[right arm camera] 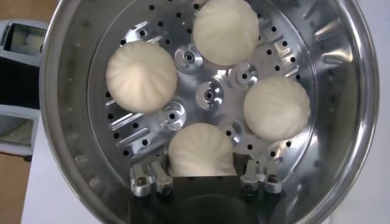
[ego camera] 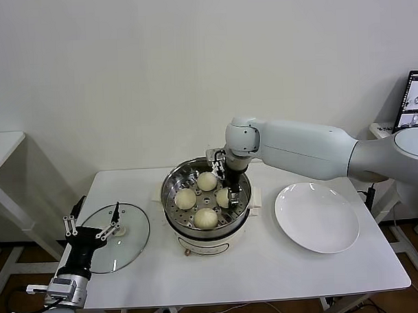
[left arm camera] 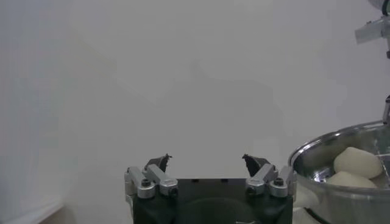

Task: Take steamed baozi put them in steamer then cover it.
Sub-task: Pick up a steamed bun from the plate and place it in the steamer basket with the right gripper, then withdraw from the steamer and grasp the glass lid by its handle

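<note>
White desk (ego camera: 254, 265) carries the shiny round steel steamer (ego camera: 173, 182) mid-desk, holding four cream-white pleated baozi (right arm camera: 142, 76). Right gripper (right arm camera: 202, 175) brackets one, fingers parted. Clear glass cover (ego camera: 133, 243) lies near the left edge under the spread left gripper (ego camera: 92, 225).

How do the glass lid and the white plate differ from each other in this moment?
The lid is clear glass with a metal rim; the plate is solid white. The lid has a handle at its centre; the plate is plain and bare. The lid lies on the steamer's left side, under the left gripper; the plate lies on its right side with no gripper near. Both are round and rest flat on the table.
</note>
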Motion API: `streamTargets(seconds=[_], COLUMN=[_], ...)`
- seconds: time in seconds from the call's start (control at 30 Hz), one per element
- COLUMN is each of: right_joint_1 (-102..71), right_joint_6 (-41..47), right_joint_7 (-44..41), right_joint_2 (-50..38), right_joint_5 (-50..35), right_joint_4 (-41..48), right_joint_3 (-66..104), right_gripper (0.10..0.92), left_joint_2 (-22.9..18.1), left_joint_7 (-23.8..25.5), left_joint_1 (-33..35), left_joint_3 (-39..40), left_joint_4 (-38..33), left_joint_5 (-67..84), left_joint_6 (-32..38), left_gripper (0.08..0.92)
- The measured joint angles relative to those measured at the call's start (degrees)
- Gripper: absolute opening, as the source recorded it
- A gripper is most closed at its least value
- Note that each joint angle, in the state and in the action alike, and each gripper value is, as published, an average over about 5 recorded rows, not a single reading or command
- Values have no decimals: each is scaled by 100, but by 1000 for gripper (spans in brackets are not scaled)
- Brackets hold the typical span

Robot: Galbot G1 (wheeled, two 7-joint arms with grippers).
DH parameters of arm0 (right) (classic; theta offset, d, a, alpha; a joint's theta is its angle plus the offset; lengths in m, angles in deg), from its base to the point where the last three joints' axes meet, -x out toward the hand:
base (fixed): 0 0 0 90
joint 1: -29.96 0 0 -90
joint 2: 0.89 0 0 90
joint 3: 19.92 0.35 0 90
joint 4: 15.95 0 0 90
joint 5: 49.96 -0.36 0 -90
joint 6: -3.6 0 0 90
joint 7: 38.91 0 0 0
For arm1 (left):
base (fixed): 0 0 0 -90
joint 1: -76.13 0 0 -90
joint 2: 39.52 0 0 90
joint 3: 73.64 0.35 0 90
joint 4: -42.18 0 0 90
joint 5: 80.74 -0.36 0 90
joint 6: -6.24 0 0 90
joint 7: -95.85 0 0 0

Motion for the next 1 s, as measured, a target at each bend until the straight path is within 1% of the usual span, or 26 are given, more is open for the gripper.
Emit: streamTargets(seconds=[0.07, 0.13, 0.33, 0.53, 0.7, 0.83, 1.0], right_joint_1=[1, 25, 245, 584, 557, 181, -718], right_joint_6=[-11, -30, -106, -190, -249, -390, -765], right_joint_7=[-14, -40, -168, -318, -309, -69, 697], right_joint_2=[-17, -51, -277, -767, -1335, -1841, -2472], right_joint_5=[-10, -31, -160, -379, -500, -612, -922], right_joint_4=[-14, -35, -137, -321, -516, -695, -993], right_joint_3=[22, 49, 147, 366, 879, 1656, 2959], right_gripper=[812, 820, 823, 823, 823, 823, 823], left_joint_2=[-4, -9, -11, -23, -42, -42, -39], left_joint_7=[0, 0, -8, -45, -79, -84, -108], left_joint_1=[-1, 0, 0, -17, -33, -37, -71], left_joint_3=[5, 12, 34, 87, 129, 133, 114], left_joint_4=[15, 25, 23, -26, -18, -15, -23], left_joint_5=[-1, -5, -25, -63, -83, -71, -27], left_joint_6=[1, 2, 0, -35, -95, -151, -254], left_gripper=[823, 823, 823, 823, 823, 823, 823])
